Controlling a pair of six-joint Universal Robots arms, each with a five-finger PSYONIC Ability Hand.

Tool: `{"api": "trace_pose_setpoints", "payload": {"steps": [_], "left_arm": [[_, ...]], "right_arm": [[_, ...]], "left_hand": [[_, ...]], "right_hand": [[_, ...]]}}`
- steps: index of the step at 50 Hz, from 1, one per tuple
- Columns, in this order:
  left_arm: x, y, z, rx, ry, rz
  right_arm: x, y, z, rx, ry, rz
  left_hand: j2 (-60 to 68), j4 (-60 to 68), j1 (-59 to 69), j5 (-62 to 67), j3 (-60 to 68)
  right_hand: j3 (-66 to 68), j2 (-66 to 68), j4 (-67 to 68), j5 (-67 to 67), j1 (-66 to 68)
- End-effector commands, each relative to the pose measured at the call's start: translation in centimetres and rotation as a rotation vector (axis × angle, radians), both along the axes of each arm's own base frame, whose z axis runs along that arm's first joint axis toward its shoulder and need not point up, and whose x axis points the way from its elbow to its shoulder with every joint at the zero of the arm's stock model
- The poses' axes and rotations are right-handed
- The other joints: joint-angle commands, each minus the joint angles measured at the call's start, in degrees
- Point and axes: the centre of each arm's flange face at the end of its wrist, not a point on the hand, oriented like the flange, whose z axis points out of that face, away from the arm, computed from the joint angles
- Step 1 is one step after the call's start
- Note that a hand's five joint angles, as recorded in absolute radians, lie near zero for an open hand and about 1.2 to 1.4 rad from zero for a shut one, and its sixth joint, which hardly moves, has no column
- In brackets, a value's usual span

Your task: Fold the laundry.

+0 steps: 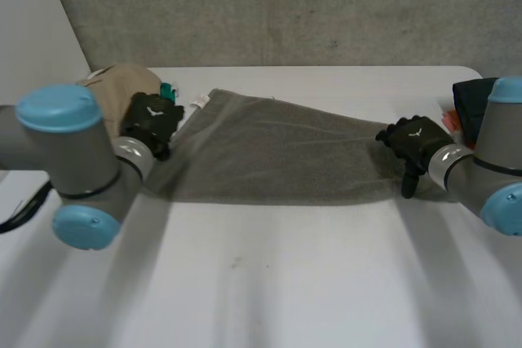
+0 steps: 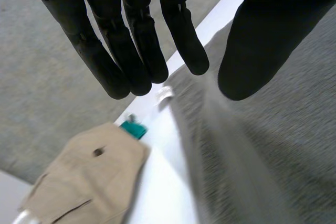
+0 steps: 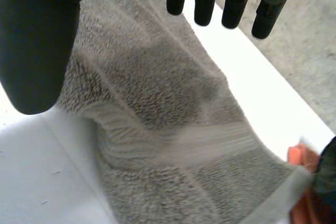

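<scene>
A grey towel (image 1: 269,148) lies stretched across the middle of the white table (image 1: 261,283), its long side running left to right. My left hand (image 1: 151,124) hovers at the towel's left end. Its fingers (image 2: 136,51) are straight and apart from the thumb, with nothing between them, and the towel (image 2: 273,150) lies under the thumb. My right hand (image 1: 416,148) is at the towel's right end, open, with its thumb (image 3: 37,40) spread from the fingers over the rumpled towel (image 3: 157,103). A white tag (image 1: 200,101) sticks out at the towel's far left corner.
A beige garment (image 1: 114,87) lies at the back left, beside my left hand, with a small teal item (image 1: 167,90) next to it. A dark garment (image 1: 469,103) and something orange (image 3: 302,156) sit at the right edge, by the towel's right end.
</scene>
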Motion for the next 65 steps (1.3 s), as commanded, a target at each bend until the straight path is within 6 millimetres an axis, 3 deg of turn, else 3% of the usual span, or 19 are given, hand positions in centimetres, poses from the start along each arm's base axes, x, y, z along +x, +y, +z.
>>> {"api": "trace_pose_setpoints", "payload": {"steps": [1,8,12,24,33,41,42,44,45,48,52,53,57,60,65], "left_arm": [[3.0,-0.5,2.0,0.028,-0.03,0.005],[6.1,-1.6,0.6,0.154,-0.05,-0.03],[7.4,-2.2,-0.7,0.206,-0.069,-0.075],[7.0,-3.1,-4.2,0.244,-0.129,-0.135],[6.4,-3.9,-5.4,0.213,-0.173,-0.125],[5.7,-4.8,-6.1,0.153,-0.188,-0.109],[5.7,-4.9,-6.1,0.145,-0.191,-0.105],[5.5,-4.9,-6.0,0.136,-0.193,-0.103],[5.4,-4.9,-5.7,0.129,-0.192,-0.099],[5.3,-4.7,-5.0,0.118,-0.189,-0.098],[5.5,-3.9,-2.6,0.088,-0.168,-0.101],[5.7,-3.5,-1.2,0.064,-0.149,-0.105],[6.3,-2.2,3.0,0.007,-0.06,-0.096],[6.5,-0.6,6.4,-0.037,0.034,-0.09],[6.4,1.6,9.9,-0.085,0.14,-0.112]], "right_arm": [[-0.6,1.3,1.9,-0.033,0.029,0.008],[-1.0,2.0,1.3,-0.003,0.044,0.008],[-1.2,2.2,0.8,0.017,0.043,0.005],[-1.1,2.0,-1.0,0.031,0.028,-0.002],[-1.1,1.3,-1.7,-0.01,-0.004,-0.023],[-1.0,1.0,-2.7,-0.018,-0.002,-0.02],[-1.0,1.0,-2.8,-0.017,0.001,-0.021],[-1.0,1.0,-2.7,-0.019,0.0,-0.025],[-1.0,0.9,-2.6,-0.021,-0.003,-0.026],[-1.1,0.9,-1.9,-0.035,0.0,-0.03],[-1.5,1.4,0.6,-0.065,-0.01,-0.046],[-2.0,1.5,2.4,-0.097,-0.022,-0.056],[-3.7,1.4,6.8,-0.177,-0.048,-0.089],[-4.1,1.6,8.8,-0.204,-0.06,-0.081],[-3.8,0.6,11.1,-0.191,-0.086,-0.027]], "left_hand": [[-12.73,-12.8,-13.25,-12.57,-12.86],[-32.91,-32.97,-33.43,-32.75,-33.04],[-35.8,-35.86,-36.32,-35.64,-35.93],[-34.3,-34.36,-34.82,-34.14,-34.43],[-18.32,-18.39,-18.85,-18.17,-18.46],[7.05,6.99,6.53,7.21,6.92],[20.58,20.52,20.06,20.74,20.45],[24.4,24.33,23.88,24.56,24.27],[24.4,24.33,23.88,24.56,24.27],[24.4,24.33,23.88,24.56,24.27],[24.4,24.33,23.88,24.56,24.27],[24.4,24.33,23.88,24.56,24.27],[24.4,24.33,23.88,24.56,24.27],[24.4,24.33,23.88,24.56,24.27],[24.4,24.33,23.88,24.56,24.27]], "right_hand": [[-3.33,-3.34,-3.78,-3.37,-3.34],[-3.33,-3.34,-3.78,-3.37,-3.34],[-3.33,-3.34,-3.78,-3.37,-3.34],[5.74,5.73,5.29,5.7,5.73],[22.24,22.23,21.78,22.19,22.22],[26.61,26.6,26.15,26.56,26.59],[40.27,40.26,39.82,40.23,40.25],[60.67,60.66,60.21,60.62,60.65],[66.61,66.6,66.16,66.57,66.6],[66.67,66.66,66.22,66.63,66.66],[66.67,66.66,66.22,66.63,66.66],[66.67,66.66,66.22,66.63,66.66],[66.67,66.66,66.22,66.63,66.66],[66.67,66.66,66.22,66.63,66.66],[66.67,66.66,66.22,66.63,66.66]]}}
